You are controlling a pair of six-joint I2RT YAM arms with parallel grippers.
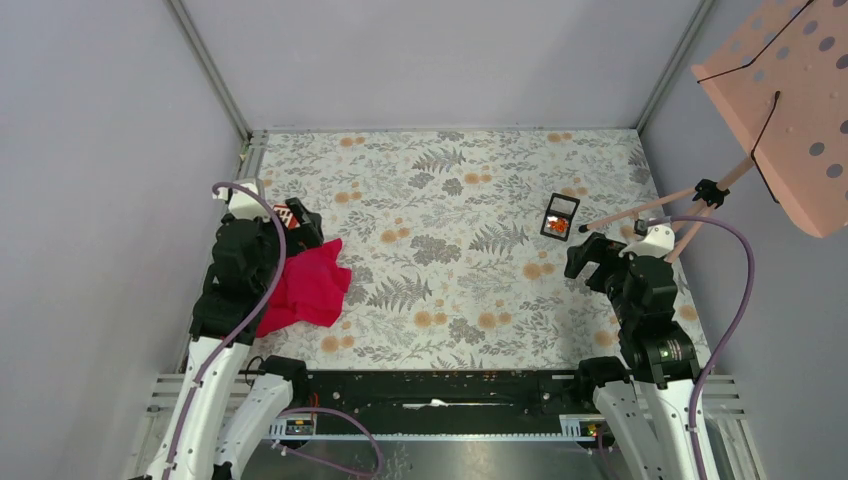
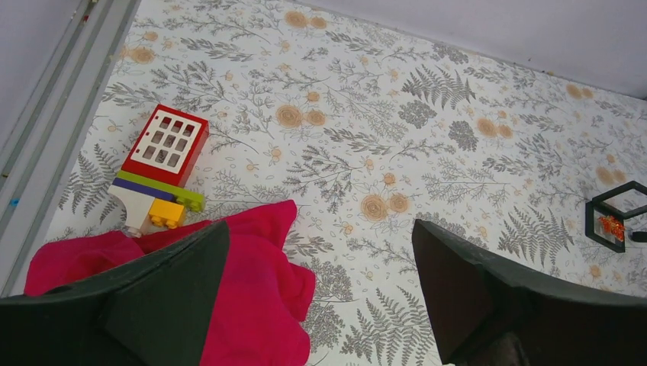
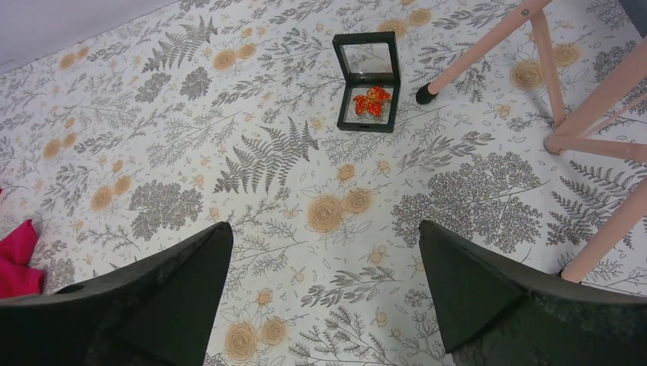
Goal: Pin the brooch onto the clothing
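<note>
The red T-shirt (image 1: 305,288) lies crumpled at the left of the tablecloth, partly under my left arm. It also shows in the left wrist view (image 2: 252,290) and at the left edge of the right wrist view (image 3: 15,259). The orange-and-yellow brooch (image 3: 371,101) lies inside an open small black case (image 3: 367,72) at the right; the top view shows the brooch (image 1: 557,228) too, and so does the left wrist view (image 2: 611,226). My left gripper (image 2: 320,297) is open and empty above the shirt's edge. My right gripper (image 3: 324,293) is open and empty, short of the case.
A toy of red, white, green and yellow bricks (image 2: 160,168) stands just behind the shirt. A pink music stand (image 1: 790,110) with thin legs (image 3: 488,46) stands at the far right, close to the case. Grey walls enclose the table.
</note>
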